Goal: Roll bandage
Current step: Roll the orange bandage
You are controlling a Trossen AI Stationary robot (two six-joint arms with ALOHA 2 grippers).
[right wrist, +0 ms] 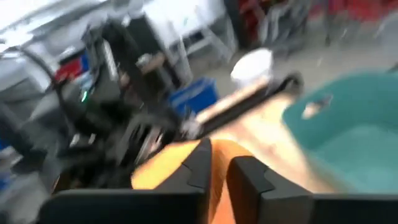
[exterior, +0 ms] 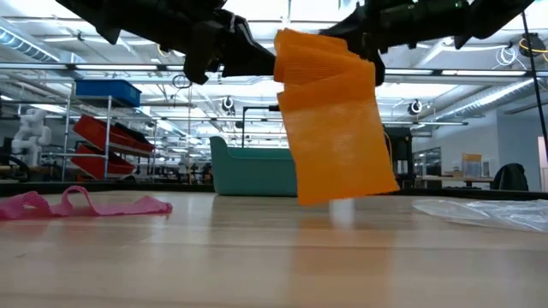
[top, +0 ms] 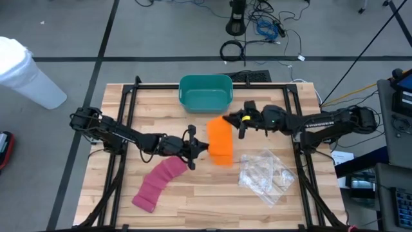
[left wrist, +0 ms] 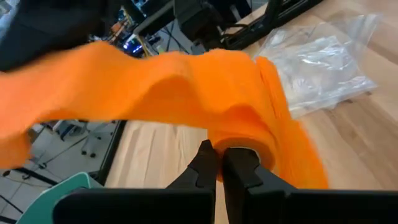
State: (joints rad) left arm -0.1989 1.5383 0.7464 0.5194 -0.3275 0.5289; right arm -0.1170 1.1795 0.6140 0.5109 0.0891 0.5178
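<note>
Aloft | left gripper pinches orange bandage | right gripper: grip unclear

Robotics lab or industrial test hall. Wooden table at centre of the high view, boxed in a black metal frame, standing on grey concrete floor. Cables coiled on the floor at top centre. Low view looks into a large open hall: ceiling strip lights, shelving with red and blue bins at left, a white humanoid robot at far left.
</note>
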